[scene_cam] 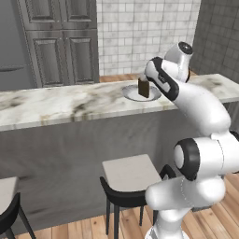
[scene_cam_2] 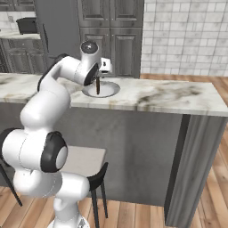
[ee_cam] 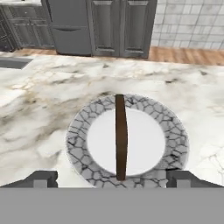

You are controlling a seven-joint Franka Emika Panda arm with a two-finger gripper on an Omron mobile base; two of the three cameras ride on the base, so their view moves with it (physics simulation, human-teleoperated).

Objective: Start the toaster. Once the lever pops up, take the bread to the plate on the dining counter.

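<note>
We have the bread (ee_cam: 120,138) standing on edge over the plate (ee_cam: 173,127) on the table (ee_cam: 48,109). In the hand view its long axis runs 12 to 6, dead centre between the pincer (ee_cam: 113,178) fingers, which sit wide at 9 and 3, released and clear of it. We judge the next move is a straight lift away.

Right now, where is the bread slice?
The bread stands on edge over the middle of the plate on the dining counter. In the left base view it rises beside the gripper, with a stool below the counter.
</note>
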